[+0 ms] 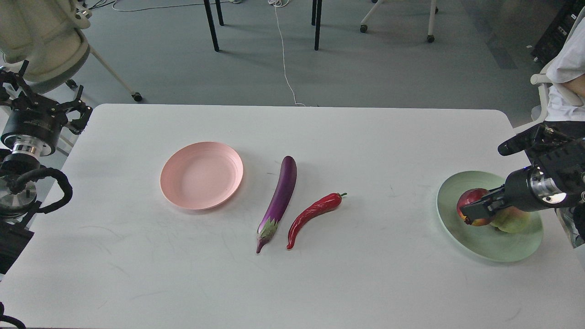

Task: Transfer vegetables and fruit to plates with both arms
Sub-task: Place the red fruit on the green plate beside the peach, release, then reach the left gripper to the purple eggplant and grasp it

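The purple eggplant [279,199] and the red chili pepper [314,215] lie side by side in the middle of the white table. The pink plate [201,175] left of them holds nothing. The green plate [484,242] is at the right, with the peach [513,220] on it. My right gripper [474,211] is shut on the dark red pomegranate [470,201] and holds it low over the green plate, against the peach. My left gripper [78,113] is off the table's far left corner, holding nothing; its fingers look spread.
The white table [292,283] has rounded corners. A beige office chair [41,41] stands behind my left arm. Black table legs and a white cable [283,55] are on the grey floor beyond. A person in white [566,68] is at the right edge.
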